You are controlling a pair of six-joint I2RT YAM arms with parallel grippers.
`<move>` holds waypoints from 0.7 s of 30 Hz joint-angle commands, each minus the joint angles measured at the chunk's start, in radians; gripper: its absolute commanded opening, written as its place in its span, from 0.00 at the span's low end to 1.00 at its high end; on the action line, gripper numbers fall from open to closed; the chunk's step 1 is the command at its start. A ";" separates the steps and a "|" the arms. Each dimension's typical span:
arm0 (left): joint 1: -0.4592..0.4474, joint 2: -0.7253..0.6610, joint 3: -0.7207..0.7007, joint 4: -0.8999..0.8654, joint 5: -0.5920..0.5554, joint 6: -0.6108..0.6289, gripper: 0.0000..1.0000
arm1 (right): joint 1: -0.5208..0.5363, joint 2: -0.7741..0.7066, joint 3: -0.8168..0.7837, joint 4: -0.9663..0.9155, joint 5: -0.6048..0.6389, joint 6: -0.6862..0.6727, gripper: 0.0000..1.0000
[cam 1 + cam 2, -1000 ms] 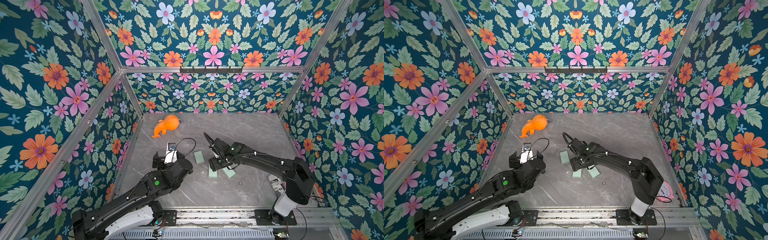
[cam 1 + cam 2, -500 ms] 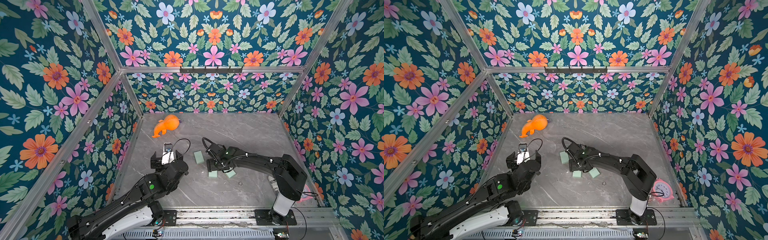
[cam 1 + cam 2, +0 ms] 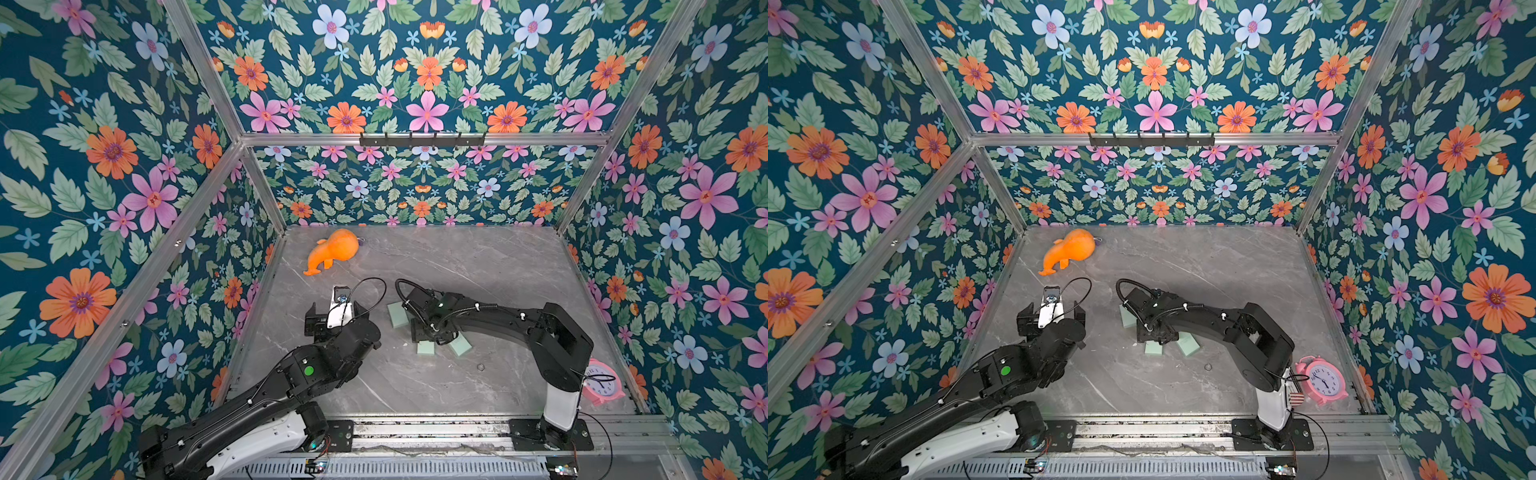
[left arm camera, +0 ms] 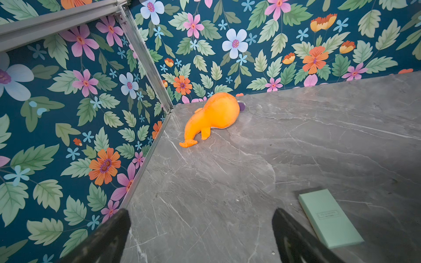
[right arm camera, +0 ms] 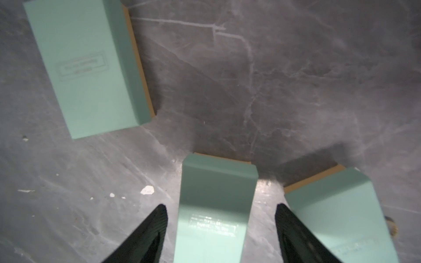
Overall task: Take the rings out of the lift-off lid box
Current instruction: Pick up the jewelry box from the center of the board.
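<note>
Right gripper (image 5: 220, 206): jaws spread, straddling the middle box (image 5: 214, 239) and touching neither side.
Grip: best to pinch only the lid (image 5: 217, 182), above the tan base edge (image 5: 218, 157), and lift straight up.
Room: third box (image 5: 337, 216) is just beside one jaw; far box (image 5: 86, 68) is well apart.
Rings: one hoop (image 3: 481, 367) lies on the table (image 3: 457, 266) past the third box; the others are unseen, probably boxed.
Left gripper (image 4: 200, 213): spread, empty, well apart.

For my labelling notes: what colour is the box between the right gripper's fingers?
The box is mint green; the right wrist view shows it best.
</note>
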 commanded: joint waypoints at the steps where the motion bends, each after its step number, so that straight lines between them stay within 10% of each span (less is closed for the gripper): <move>1: 0.000 0.004 0.005 0.009 -0.003 0.008 1.00 | 0.005 0.008 -0.003 -0.016 0.023 0.032 0.75; 21: -0.001 0.007 0.005 0.004 -0.005 0.008 1.00 | 0.020 0.030 -0.016 -0.007 0.019 0.045 0.64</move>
